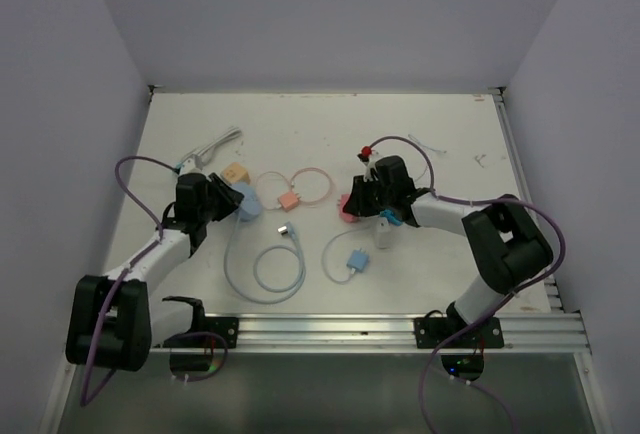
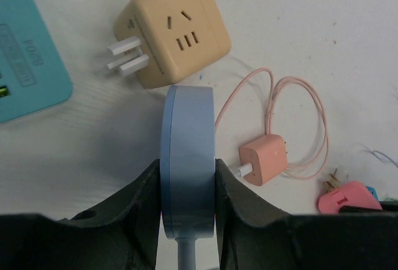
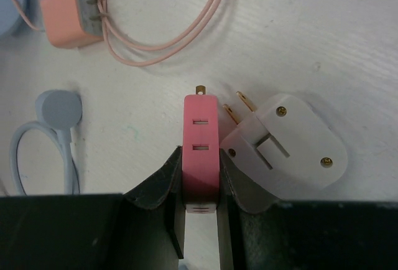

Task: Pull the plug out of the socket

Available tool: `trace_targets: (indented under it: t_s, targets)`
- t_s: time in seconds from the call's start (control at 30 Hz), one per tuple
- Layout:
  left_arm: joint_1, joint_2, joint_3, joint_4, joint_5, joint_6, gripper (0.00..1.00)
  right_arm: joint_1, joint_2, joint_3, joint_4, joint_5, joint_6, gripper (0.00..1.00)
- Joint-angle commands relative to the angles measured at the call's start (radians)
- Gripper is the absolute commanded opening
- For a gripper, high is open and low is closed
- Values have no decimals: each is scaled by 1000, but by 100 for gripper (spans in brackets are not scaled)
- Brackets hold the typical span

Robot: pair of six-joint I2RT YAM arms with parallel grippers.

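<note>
Nearest the table's (image 1: 450,124) near edge, a small blue square adapter on a thin cable (image 1: 357,261) lies between the two arms, beside a loose coil of grey-blue cable ending in a grey round connector (image 3: 59,107). Further in, the left gripper (image 2: 188,170) is clamped edge-on across a pale-blue flat round disc on a cable (image 2: 188,133), lifted clear of the surface towards the left edge. It appears to be held as the fixed half of the pull, and it is probably the socket, though its face is hidden. Right of centre, the right gripper (image 3: 201,161) has its jaws pressed against the two broad faces of a pink plastic plug adapter (image 3: 201,127), its slots facing up and one brass pin showing at the far end. A grip of this kind leaves the pins free to slide out. Disc and pink adapter sit well apart with nothing joining them, so the plug looks already out of the socket. A white two-pin plastic plug (image 3: 289,139) lies flat just beside the pink adapter, its brass pins bare and angled towards it. Beyond, at mid-table, is a peach charger wound with pink cable (image 2: 264,158). Further out, a beige cube adapter (image 2: 177,30) lies on its side near the disc's rim, and a teal power strip (image 2: 25,58) is nearest the left edge.
</note>
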Motion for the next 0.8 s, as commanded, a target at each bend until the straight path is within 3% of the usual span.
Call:
trace_targets:
  t_s: [0.0,0.17,0.27,0.37,0.53,0.77]
  targets:
    - [5,118,-25,171,127,-13,0,-44,10,-33,46,25,77,11]
    - [-10,236,7,291,245,-26,0,-84,16,-52,61,25,108,16]
    - [-25,262,23,303,236,-29,0,-83,25,-47,65,9,116,26]
    - [-24,246,15,248,158,-29,0,-84,16,-49,57,22,117,42]
    - [-12,178,-20,138,6,-62,14,-84,-31,-44,22,51,108,63]
    - [1,155,-76,99,-13,-95,33,-84,-183,-21,-87,109,76,82]
